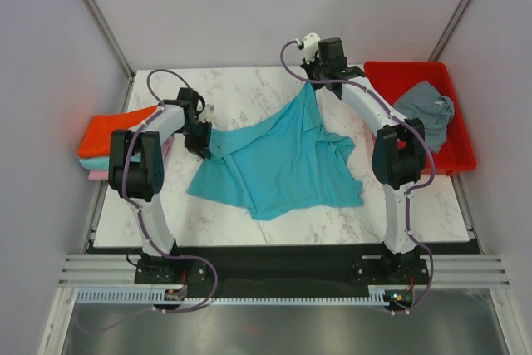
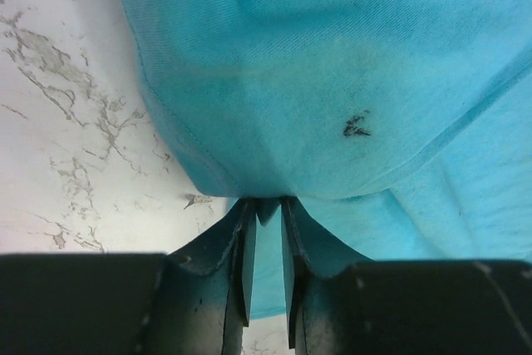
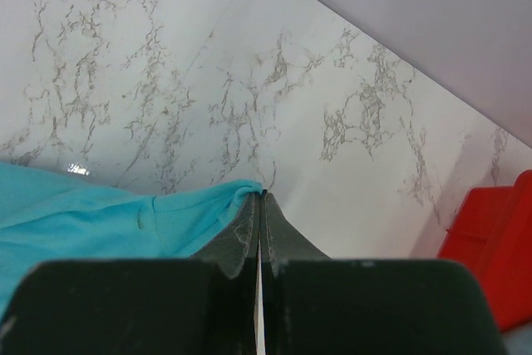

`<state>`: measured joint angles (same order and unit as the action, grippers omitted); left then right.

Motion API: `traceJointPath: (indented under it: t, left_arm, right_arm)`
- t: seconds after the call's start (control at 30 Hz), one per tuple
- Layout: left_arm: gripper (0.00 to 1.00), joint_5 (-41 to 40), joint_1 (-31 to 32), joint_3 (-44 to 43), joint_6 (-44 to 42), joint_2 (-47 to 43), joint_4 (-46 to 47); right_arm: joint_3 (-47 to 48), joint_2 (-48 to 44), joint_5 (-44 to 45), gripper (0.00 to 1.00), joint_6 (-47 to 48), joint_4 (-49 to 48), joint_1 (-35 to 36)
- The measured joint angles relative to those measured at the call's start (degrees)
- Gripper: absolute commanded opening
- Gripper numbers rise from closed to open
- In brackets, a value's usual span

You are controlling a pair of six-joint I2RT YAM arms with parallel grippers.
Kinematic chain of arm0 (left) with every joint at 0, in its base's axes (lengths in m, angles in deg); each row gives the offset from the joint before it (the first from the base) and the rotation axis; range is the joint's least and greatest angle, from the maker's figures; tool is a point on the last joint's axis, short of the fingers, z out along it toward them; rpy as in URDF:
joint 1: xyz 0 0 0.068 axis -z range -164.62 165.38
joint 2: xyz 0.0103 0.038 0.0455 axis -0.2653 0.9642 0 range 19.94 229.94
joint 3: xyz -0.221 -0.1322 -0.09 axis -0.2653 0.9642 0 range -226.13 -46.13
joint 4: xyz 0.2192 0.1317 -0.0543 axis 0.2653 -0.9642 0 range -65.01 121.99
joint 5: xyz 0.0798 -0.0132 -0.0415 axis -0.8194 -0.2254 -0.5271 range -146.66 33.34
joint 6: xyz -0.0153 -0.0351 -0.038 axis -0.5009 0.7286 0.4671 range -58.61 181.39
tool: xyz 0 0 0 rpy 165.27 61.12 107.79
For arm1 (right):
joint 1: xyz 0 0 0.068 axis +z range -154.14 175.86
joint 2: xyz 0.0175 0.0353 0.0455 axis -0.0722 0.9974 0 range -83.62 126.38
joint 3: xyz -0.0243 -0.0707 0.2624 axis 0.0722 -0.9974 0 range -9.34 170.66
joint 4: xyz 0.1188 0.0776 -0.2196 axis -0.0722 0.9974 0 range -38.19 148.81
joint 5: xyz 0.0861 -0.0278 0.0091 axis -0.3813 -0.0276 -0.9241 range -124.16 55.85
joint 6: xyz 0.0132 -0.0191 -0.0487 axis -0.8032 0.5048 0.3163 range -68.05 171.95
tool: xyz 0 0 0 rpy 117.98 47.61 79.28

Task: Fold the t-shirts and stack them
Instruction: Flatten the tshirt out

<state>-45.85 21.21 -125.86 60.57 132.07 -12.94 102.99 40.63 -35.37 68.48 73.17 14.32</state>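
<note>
A turquoise t-shirt (image 1: 283, 160) lies spread and rumpled across the middle of the marble table (image 1: 249, 89). My left gripper (image 1: 202, 145) sits at the shirt's left edge. In the left wrist view its fingers (image 2: 268, 205) stand narrow, pinching a fold of the turquoise cloth (image 2: 332, 81). My right gripper (image 1: 312, 79) is at the far middle of the table, shut on a corner of the same shirt (image 3: 83, 214), which rises up to its tips (image 3: 263, 195). A slate grey t-shirt (image 1: 426, 110) lies crumpled in the red tray (image 1: 461, 151).
At the table's left edge lies a stack of folded shirts: orange-red (image 1: 112, 135) on top, teal (image 1: 96, 161) and pink (image 1: 98, 174) beneath. The red tray (image 3: 490, 247) stands at the back right. Pale walls close in on three sides.
</note>
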Motion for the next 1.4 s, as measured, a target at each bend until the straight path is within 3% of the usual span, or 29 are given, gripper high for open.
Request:
traceJointPath:
  t: [0.1, 0.17, 0.53, 0.8, 1.0, 1.4]
  left_arm:
    - [0.19, 0.00, 0.00, 0.00, -0.04, 0.00, 0.07]
    - [0.02, 0.04, 0.00, 0.00, -0.04, 0.00, 0.09]
    - [0.02, -1.38, 0.00, 0.28, -0.61, -1.38, -0.33]
    - [0.02, -4.46, 0.04, -6.71, -3.23, -12.17, -1.88]
    - [0.02, -4.15, 0.07, -10.64, -3.50, -22.91, -1.16]
    - [0.02, -3.61, 0.33, -10.71, -4.66, -43.69, -1.68]
  right_arm:
    - [0.11, 0.00, 0.02, 0.00, -0.28, 0.04, 0.00]
    - [0.24, 0.00, 0.02, 0.00, -0.33, 0.00, 0.00]
    - [0.35, 0.00, 1.18, 0.00, -0.31, 0.00, 0.00]
    - [1.25, -3.17, 5.97, 0.00, 1.57, 0.48, -2.16]
    - [1.16, -13.55, 8.72, 0.00, 1.88, 2.45, -3.26]
    - [-6.69, -46.62, 6.58, 0.00, 2.05, 9.60, -2.12]
